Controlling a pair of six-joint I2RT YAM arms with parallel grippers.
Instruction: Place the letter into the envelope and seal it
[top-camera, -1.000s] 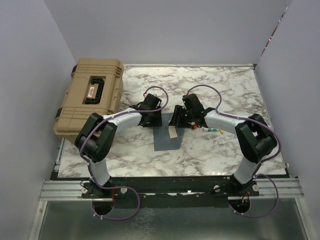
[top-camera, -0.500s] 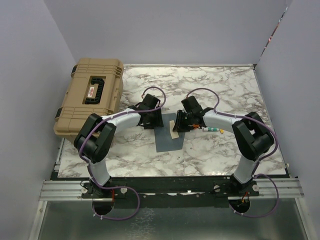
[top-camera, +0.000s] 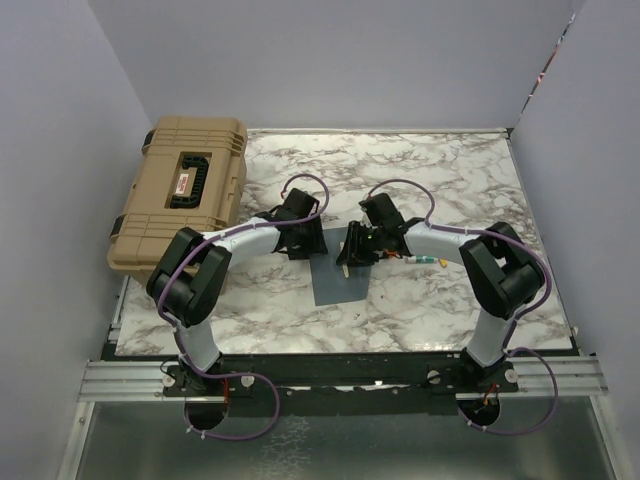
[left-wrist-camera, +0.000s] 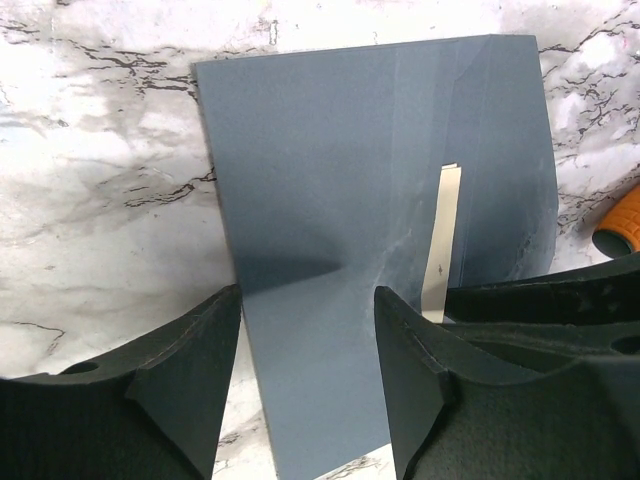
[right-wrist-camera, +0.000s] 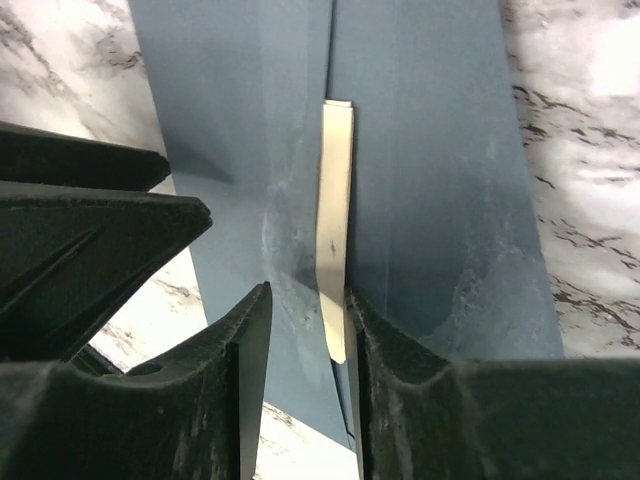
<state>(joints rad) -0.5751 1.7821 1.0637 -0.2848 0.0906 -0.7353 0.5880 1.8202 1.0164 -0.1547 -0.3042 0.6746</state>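
Note:
The grey-blue envelope (top-camera: 335, 285) lies flat on the marble table between my two grippers, also in the left wrist view (left-wrist-camera: 340, 190) and the right wrist view (right-wrist-camera: 230, 120). Its flap (right-wrist-camera: 430, 150) is raised off the body. Of the letter only a narrow cream strip (right-wrist-camera: 335, 200) shows along the envelope's mouth, also in the left wrist view (left-wrist-camera: 440, 240); the rest is hidden. My right gripper (right-wrist-camera: 308, 390) is open with a narrow gap around the strip's end, the flap resting against its right finger. My left gripper (left-wrist-camera: 305, 385) is open over the envelope's other edge.
A tan hard case (top-camera: 180, 195) sits at the table's left rear, hanging over its edge. An orange-and-green marker-like object (top-camera: 425, 260) lies just right of the right gripper and shows in the left wrist view (left-wrist-camera: 622, 215). Lilac walls enclose three sides.
My right gripper has shifted slightly over the envelope and the flap has risen with it; less of the cream strip shows from above. The left arm has barely moved.

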